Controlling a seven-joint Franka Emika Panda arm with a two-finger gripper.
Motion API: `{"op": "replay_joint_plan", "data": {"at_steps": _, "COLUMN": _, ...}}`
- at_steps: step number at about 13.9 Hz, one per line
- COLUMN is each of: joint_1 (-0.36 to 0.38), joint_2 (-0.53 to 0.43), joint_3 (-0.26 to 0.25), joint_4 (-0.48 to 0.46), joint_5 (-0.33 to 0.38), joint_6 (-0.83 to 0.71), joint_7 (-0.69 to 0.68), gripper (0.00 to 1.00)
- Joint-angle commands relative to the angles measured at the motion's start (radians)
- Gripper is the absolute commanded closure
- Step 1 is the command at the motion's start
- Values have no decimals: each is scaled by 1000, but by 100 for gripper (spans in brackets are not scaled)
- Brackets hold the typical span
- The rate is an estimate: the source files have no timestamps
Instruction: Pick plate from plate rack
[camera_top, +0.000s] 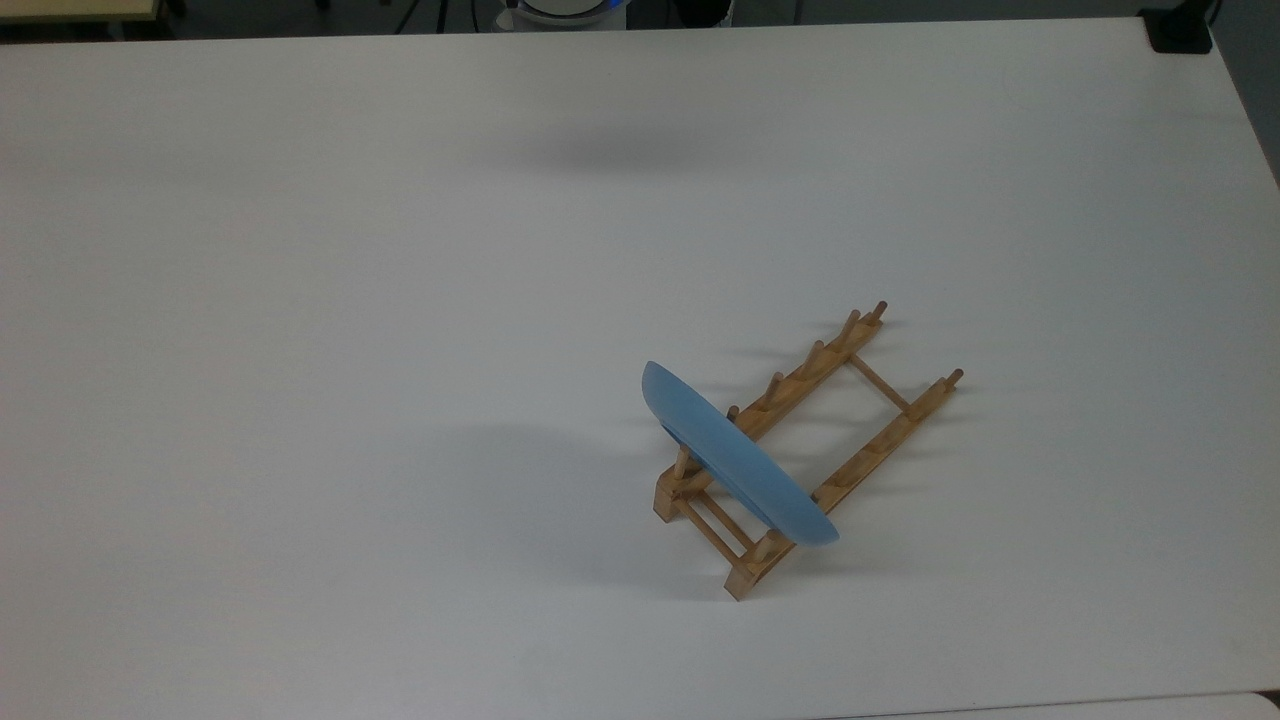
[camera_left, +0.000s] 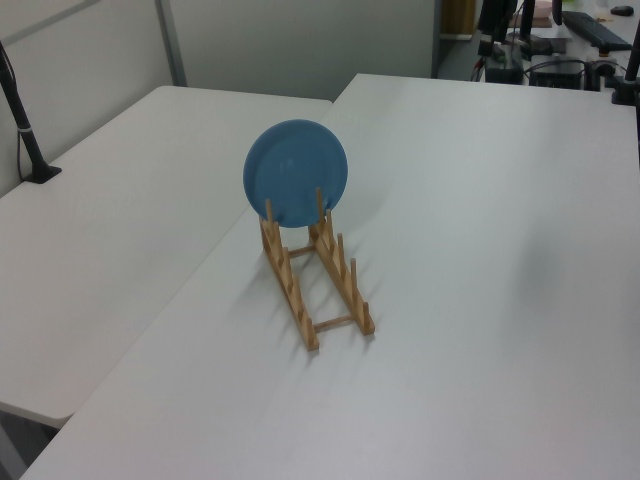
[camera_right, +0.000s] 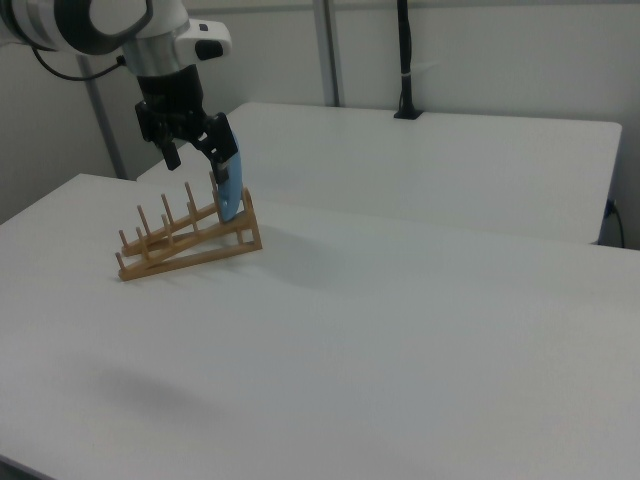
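The light-blue plate (camera_top: 735, 455) stands on edge in the end slot of the wooden plate rack (camera_top: 870, 440), held between its pegs. In the left view the plate (camera_left: 296, 172) faces the camera at the far end of the rack (camera_left: 318, 280). In the right view the plate (camera_right: 231, 196) shows edge-on at the rack's (camera_right: 185, 245) high end. My gripper (camera_right: 198, 152) hangs open well away from the rack, its dark fingers (camera_right: 224, 140) spread, one overlapping the plate's top edge in the right view. Nothing is between the fingers.
The rack stands on a wide white table (camera_top: 400, 350). A second white table (camera_left: 130, 180) adjoins it. A black pole (camera_right: 405, 60) stands at the far table's back, and a black clamp (camera_top: 1180, 30) sits at the top view's upper right corner.
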Motion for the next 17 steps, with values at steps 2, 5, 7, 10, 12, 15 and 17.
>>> {"op": "replay_joint_plan", "data": {"at_steps": 2, "joint_1": 16, "joint_2": -7, "joint_3": -9, "joint_4": -19, "joint_5": 25, "joint_6": 14, "joint_7": -20, "gripper": 0}}
{"op": "replay_joint_plan", "data": {"at_steps": 5, "joint_1": 17, "joint_2": -9, "joint_3": -9, "joint_4": -21, "joint_5": 25, "joint_6": 12, "joint_7": -20, "gripper": 0}}
{"op": "replay_joint_plan", "data": {"at_steps": 7, "joint_1": 17, "joint_2": -7, "joint_3": -9, "joint_4": -21, "joint_5": 25, "joint_6": 15, "joint_7": -20, "gripper": 0}}
{"op": "replay_joint_plan", "data": {"at_steps": 10, "joint_1": 17, "joint_2": -7, "joint_3": -9, "joint_4": -21, "joint_5": 25, "joint_6": 15, "joint_7": -20, "gripper": 0}}
{"op": "replay_joint_plan", "data": {"at_steps": 12, "joint_1": 17, "joint_2": -7, "joint_3": -9, "joint_4": -21, "joint_5": 25, "joint_6": 14, "joint_7": -20, "gripper": 0}}
{"op": "replay_joint_plan", "data": {"at_steps": 15, "joint_1": 16, "joint_2": -6, "joint_3": -9, "joint_4": -22, "joint_5": 25, "joint_6": 15, "joint_7": -27, "gripper": 0}}
{"op": "replay_joint_plan", "data": {"at_steps": 17, "joint_1": 16, "joint_2": -3, "joint_3": -9, "joint_4": -22, "joint_5": 25, "joint_6": 15, "joint_7": -32, "gripper": 0}}
